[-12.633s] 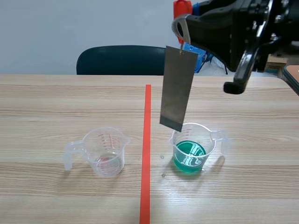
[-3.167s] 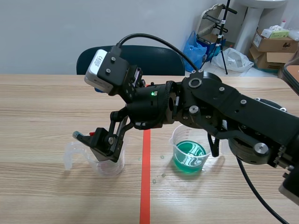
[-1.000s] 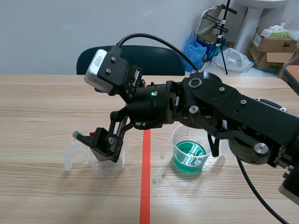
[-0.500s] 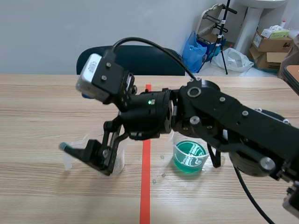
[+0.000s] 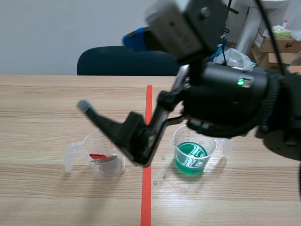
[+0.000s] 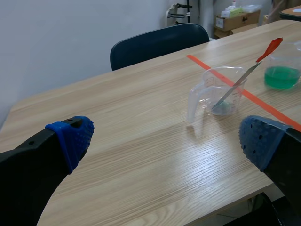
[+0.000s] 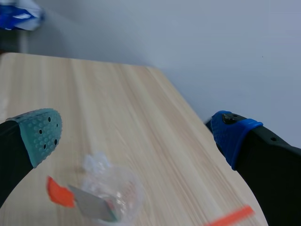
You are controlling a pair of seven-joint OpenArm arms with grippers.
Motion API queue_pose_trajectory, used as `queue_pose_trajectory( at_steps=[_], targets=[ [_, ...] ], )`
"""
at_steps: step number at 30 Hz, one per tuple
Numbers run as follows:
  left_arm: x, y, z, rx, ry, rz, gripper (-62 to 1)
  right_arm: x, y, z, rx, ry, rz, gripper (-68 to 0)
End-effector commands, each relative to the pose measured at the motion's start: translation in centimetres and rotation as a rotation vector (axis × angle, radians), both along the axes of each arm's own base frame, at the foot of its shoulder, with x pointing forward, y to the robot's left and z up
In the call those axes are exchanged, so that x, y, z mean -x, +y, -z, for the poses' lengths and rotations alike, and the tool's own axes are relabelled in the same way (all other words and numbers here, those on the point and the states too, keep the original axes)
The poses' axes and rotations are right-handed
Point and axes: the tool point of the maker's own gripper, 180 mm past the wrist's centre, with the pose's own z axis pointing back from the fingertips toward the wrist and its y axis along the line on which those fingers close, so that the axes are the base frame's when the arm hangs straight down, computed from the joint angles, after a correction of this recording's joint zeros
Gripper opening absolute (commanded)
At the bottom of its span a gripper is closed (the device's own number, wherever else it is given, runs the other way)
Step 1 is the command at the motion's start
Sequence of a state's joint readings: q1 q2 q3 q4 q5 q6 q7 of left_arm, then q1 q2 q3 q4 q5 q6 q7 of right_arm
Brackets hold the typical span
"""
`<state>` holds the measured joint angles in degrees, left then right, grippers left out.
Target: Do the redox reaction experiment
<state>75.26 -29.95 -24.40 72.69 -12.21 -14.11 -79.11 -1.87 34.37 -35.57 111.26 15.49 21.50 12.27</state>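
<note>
A clear measuring beaker [image 5: 101,157] stands left of the red tape line, with a thin metal strip [image 5: 108,160] carrying a red tag [image 5: 98,156] leaning inside it. A second beaker [image 5: 192,151] with green liquid stands right of the line. My right gripper [image 5: 115,129] hangs open above and just right of the clear beaker, holding nothing. From the right wrist, the beaker [image 7: 113,193] and strip [image 7: 91,205] lie below the open gripper [image 7: 136,136]. My left gripper [image 6: 167,139] is open, well short of the beaker [image 6: 216,92] and strip [image 6: 235,84].
A dark chair [image 5: 124,60] stands behind the table's far edge. Boxes [image 5: 277,40] and bags sit on the floor at the back right. The red tape line [image 5: 147,155] runs down the table's middle. The green beaker [image 6: 282,70] shows past the clear one.
My right gripper has risen from the clear beaker and swung up and to the right. The metal strip stays behind, leaning in the beaker.
</note>
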Motion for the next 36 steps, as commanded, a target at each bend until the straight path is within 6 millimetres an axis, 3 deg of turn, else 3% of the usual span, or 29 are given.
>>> queue_pose_trajectory(
  at_steps=[1,4,9,14,21,31,36],
  targets=[
    [0.3,-0.6,-0.4,0.019,-0.026,-0.019,1.4,-0.3,-1.4,0.0,-0.017,0.018,0.043,0.4],
    [0.1,-1.6,-0.7,0.029,-0.057,-0.023,1.4,-0.9,-4.2,0.5,-0.001,0.033,0.149,0.4],
    [-0.3,-4.9,-1.5,0.036,-0.092,0.042,1.4,-1.3,-8.6,1.5,0.036,0.062,0.305,0.4],
    [-1.4,-7.5,-1.0,-0.013,-0.079,0.059,1.4,-0.7,-11.2,1.6,0.056,0.068,0.379,0.4],
    [-3.6,-9.0,0.2,-0.104,-0.083,0.045,1.4,0.0,-13.0,1.0,0.068,0.077,0.438,0.4],
    [-9.2,-9.7,-0.7,-0.184,-0.103,0.028,1.4,0.5,-13.6,1.0,0.045,0.139,0.460,0.4],
    [-10.3,-10.0,-1.7,-0.144,-0.124,0.053,1.4,0.4,-13.8,1.2,0.014,0.193,0.473,0.4]
  ],
)
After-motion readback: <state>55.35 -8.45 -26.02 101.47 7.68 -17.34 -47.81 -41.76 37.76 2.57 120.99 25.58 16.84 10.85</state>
